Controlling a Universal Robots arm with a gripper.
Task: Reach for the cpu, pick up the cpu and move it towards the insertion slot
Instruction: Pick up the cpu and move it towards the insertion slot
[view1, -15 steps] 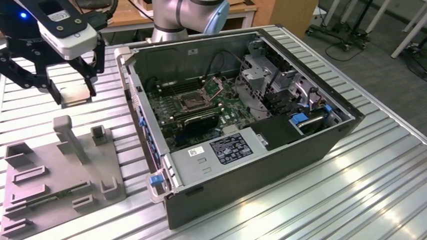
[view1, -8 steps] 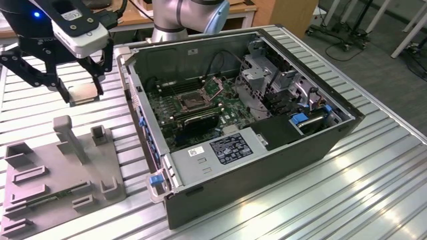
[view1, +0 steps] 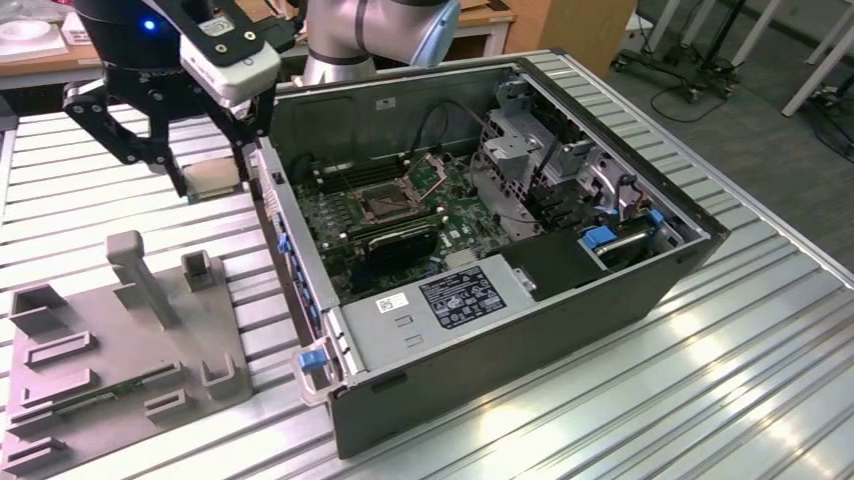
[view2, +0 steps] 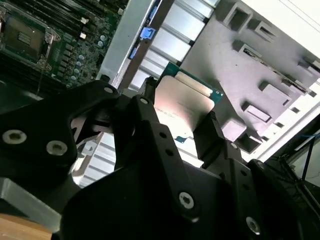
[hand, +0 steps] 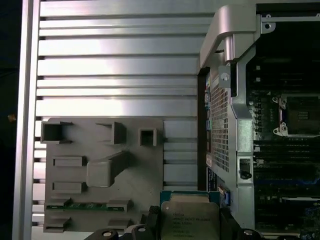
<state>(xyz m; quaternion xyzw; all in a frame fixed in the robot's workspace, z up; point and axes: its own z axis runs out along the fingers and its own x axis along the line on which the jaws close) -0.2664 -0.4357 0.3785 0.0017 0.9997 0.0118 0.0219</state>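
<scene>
In the exterior view the jaws (view1: 203, 180) grip the cpu (view1: 210, 179) left of the open case; keeping it level suits the carry toward the insertion slot (view1: 382, 203).

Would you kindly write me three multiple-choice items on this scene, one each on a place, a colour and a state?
1. Where is the cpu?
A. Seated in the insertion slot
B. Between the gripper's fingers
C. Lying in the grey tray

2. What colour is the tray?
A. Grey
B. Red
C. Yellow

3. What state is the insertion slot in?
A. Covered by a fan
B. Holding a memory stick
C. Open, with nothing seated in it

Answers:
1 B: in both wrist views the gripper clamps the chip's edges.
2 A: the exterior view shows plain grey plastic.
3 C: its dark centre lies bare inside the metal frame.
</scene>
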